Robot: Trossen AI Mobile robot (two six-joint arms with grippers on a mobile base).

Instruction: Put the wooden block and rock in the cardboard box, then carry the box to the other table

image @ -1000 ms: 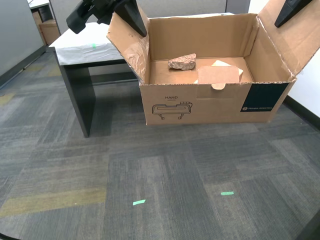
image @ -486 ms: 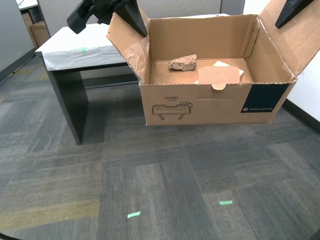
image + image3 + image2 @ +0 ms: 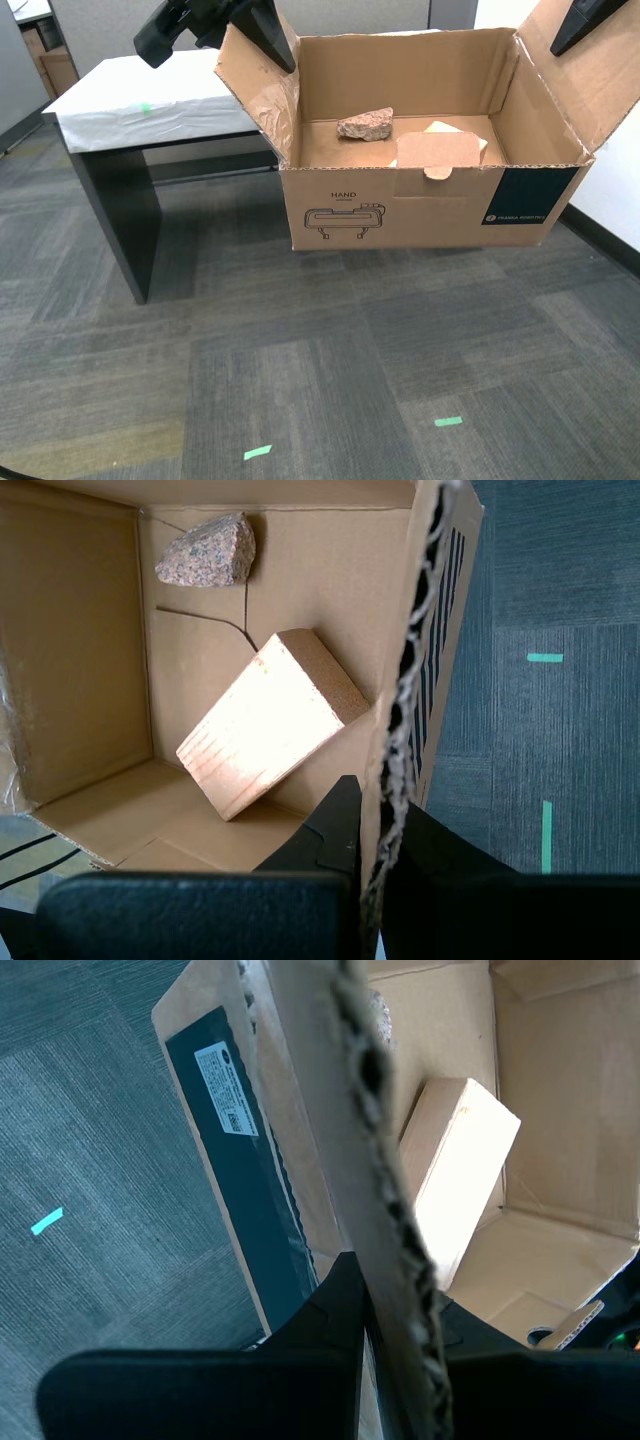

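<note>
The cardboard box (image 3: 420, 205) hangs above the carpet, held by its two side flaps. My first gripper (image 3: 270, 40) is shut on the flap at the exterior view's left, and its jaws (image 3: 375, 810) pinch the corrugated edge. My second gripper (image 3: 575, 25) is shut on the flap at the exterior view's right, near the dark label (image 3: 240, 1160). Inside lie the rock (image 3: 365, 124) (image 3: 207, 552) and the wooden block (image 3: 270, 720) (image 3: 455, 1170), which an inner flap partly hides in the exterior view. The other table (image 3: 150, 100), cloth-covered with a green mark, stands behind at the exterior view's left.
Grey carpet tiles with small green tape marks (image 3: 448, 421) (image 3: 257, 452) lie below the box. A white wall with dark baseboard (image 3: 610, 240) runs along the exterior view's right. A grey partition and a brown cabinet (image 3: 50, 62) stand behind the table.
The camera has moved: the table slid toward the exterior view's left and the floor marks dropped lower. The box, its contents and both grippers keep the same place in the picture.
</note>
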